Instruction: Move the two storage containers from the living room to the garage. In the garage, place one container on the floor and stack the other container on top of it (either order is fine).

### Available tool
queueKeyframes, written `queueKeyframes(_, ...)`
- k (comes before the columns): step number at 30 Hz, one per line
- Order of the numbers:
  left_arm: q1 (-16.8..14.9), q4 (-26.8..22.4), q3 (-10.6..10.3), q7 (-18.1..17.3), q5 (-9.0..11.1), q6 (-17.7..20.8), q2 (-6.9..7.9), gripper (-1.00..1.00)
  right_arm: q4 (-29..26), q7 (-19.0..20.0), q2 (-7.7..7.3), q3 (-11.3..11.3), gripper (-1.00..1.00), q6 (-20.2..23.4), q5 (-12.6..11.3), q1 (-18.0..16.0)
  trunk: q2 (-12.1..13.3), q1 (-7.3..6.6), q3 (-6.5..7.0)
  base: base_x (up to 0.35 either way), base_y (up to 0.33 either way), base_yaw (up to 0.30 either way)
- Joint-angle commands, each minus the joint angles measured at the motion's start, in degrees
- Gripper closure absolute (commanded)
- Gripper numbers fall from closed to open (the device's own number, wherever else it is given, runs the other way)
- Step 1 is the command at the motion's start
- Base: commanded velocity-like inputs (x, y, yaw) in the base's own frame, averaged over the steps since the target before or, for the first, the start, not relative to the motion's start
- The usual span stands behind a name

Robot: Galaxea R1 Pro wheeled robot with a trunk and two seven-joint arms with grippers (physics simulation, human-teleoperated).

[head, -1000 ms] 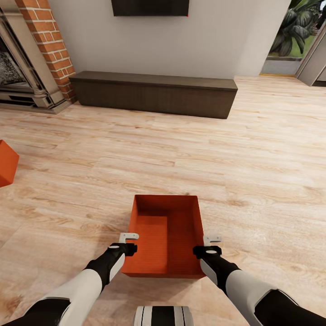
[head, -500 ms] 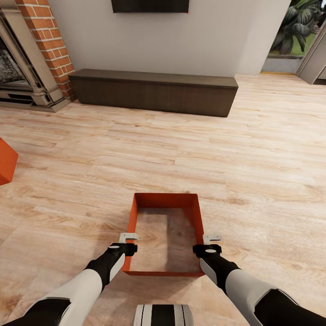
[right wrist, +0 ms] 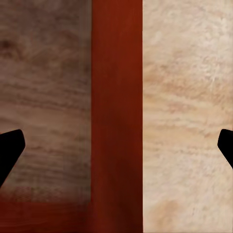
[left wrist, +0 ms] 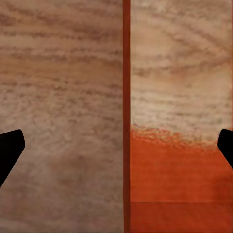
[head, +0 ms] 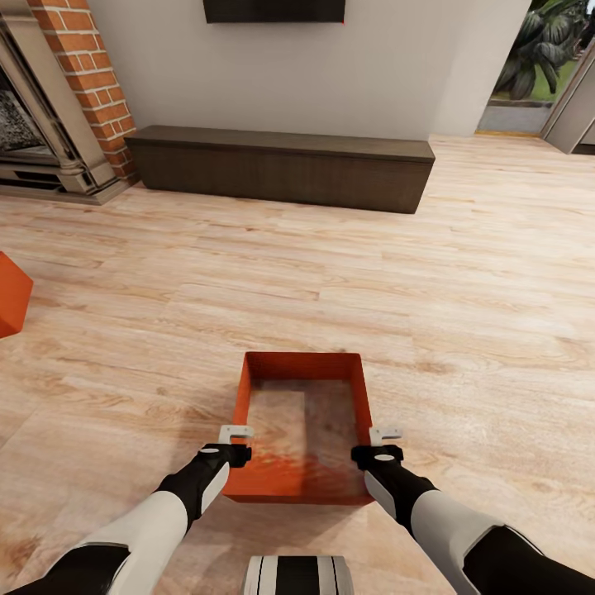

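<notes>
One orange-red storage container (head: 302,364) sits on the light wood living room floor just ahead of me; wood grain shows over most of its bottom and orange at the near end. My left gripper (head: 235,432) hangs open over its left wall, and my right gripper (head: 386,432) hangs open over its right wall. In the left wrist view the thin wall (left wrist: 126,97) runs between the spread fingers of the left gripper (left wrist: 119,145). The right wrist view has the wall (right wrist: 116,97) between the wide fingers of the right gripper (right wrist: 116,145). A second storage container (head: 11,294) is cut by the left edge.
A long dark low cabinet (head: 281,169) stands against the far wall under a black TV (head: 273,10). A brick fireplace (head: 58,99) is at the far left. An opening with plants (head: 537,74) lies at the far right. Bare plank floor surrounds the container.
The container's bottom looked solid orange a second ago, all wood grain half a second ago, and is now orange only at the near end. Both grippers have stayed over the walls. The view shifted slightly.
</notes>
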Motion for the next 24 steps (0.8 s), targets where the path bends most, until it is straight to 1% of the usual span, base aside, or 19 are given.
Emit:
queueKeyframes(1, 0.0, -0.13, 0.02, 0.18, -0.05, 0.39, -0.02, -1.0, -0.08, -0.36, -0.01, 0.09, -1.0, 0.4, -1.11, 0.44, 0.0, 0.01, -0.05, 0.0, 0.0, 0.0)
queueKeyframes(15, 0.0, 0.0, 0.53, 0.17, 0.25, 0.46, 0.13, -1.0, -0.08, -0.36, 0.05, 0.1, -1.0, 0.39, -1.12, 0.44, 0.0, 0.01, -0.05, 0.0, 0.0, 0.0)
queueKeyframes(16, 0.0, 0.01, 0.53, 0.17, 0.25, 0.49, 0.14, 1.0, -0.08, -0.35, 0.08, 0.12, 1.0, 0.39, -1.12, 0.44, 0.0, 0.01, -0.05, 0.0, 0.0, 0.0)
queueKeyframes(21, 0.0, 0.02, 0.61, 0.18, 0.26, 0.48, 0.15, 1.0, -0.08, -0.36, 0.07, 0.12, 1.0, 0.39, -1.16, 0.44, 0.0, 0.01, -0.05, 0.0, 0.0, 0.0)
queueKeyframes(24, 0.0, -0.12, 0.28, 0.17, 0.04, 0.2, 0.12, 1.0, -0.08, -0.36, -0.06, 0.12, 1.0, 0.39, -1.14, 0.44, 0.0, 0.01, -0.05, 0.0, 0.0, 0.0)
